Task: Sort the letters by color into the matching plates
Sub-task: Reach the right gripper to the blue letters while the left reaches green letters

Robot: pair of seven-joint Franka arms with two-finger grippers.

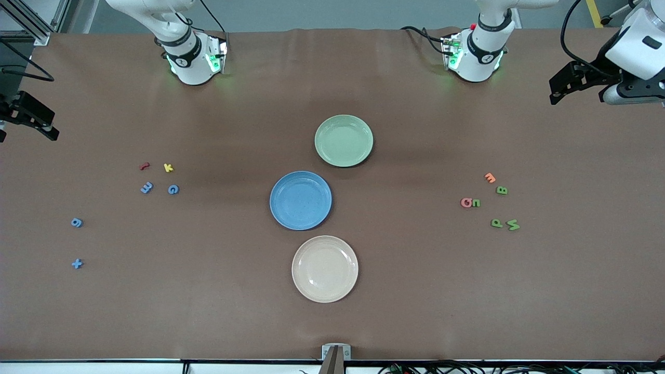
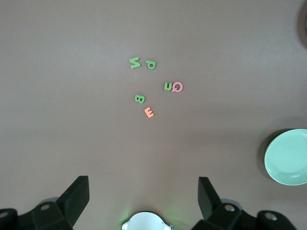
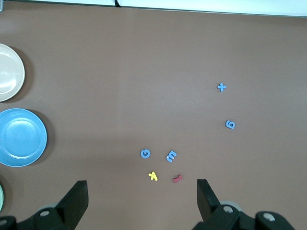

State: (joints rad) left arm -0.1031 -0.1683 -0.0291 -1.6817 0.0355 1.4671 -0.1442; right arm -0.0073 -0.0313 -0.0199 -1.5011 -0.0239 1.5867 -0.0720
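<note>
Fingers (image 2: 79,194) of both arms gape empty; green letters (image 1: 501,190) include B and P.

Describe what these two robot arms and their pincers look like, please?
Both arms are glossy white with black bands at the joints, green lights glowing at their bases and black cables trailing off. The left gripper and the right gripper are matte black, each with two wedge-shaped fingers bearing small round screws.
</note>
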